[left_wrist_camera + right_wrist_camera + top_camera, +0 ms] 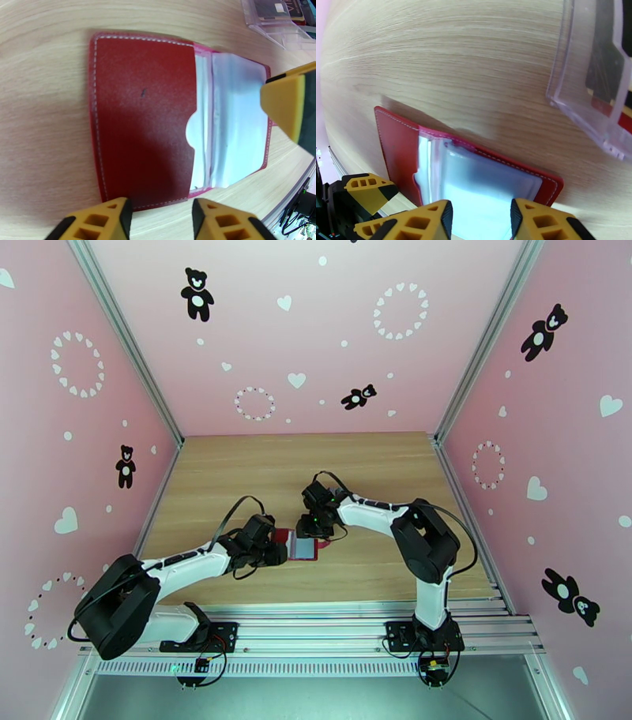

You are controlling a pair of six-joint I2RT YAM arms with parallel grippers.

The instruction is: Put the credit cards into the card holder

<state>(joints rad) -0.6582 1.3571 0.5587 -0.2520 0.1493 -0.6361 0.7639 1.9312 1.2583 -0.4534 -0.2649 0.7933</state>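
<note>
Card holder lies open and flat on the wood table, between the two grippers. Left gripper: jaws parted to a moderate gap, nothing gripped. The holder's dark-red flap sits just ahead of the fingertips with its near stitched edge right at the tips; pale clear sleeves are ahead and to the right. Right gripper: jaws part-open, pale sleeve showing in the gap and running under the tips. Cannot tell whether they pinch it or a card. One right finger hangs over the sleeves' far side in the left wrist view. Clear plastic rack stands ahead and right of the right jaws, apart from the holder, with a black credit card in it.
</note>
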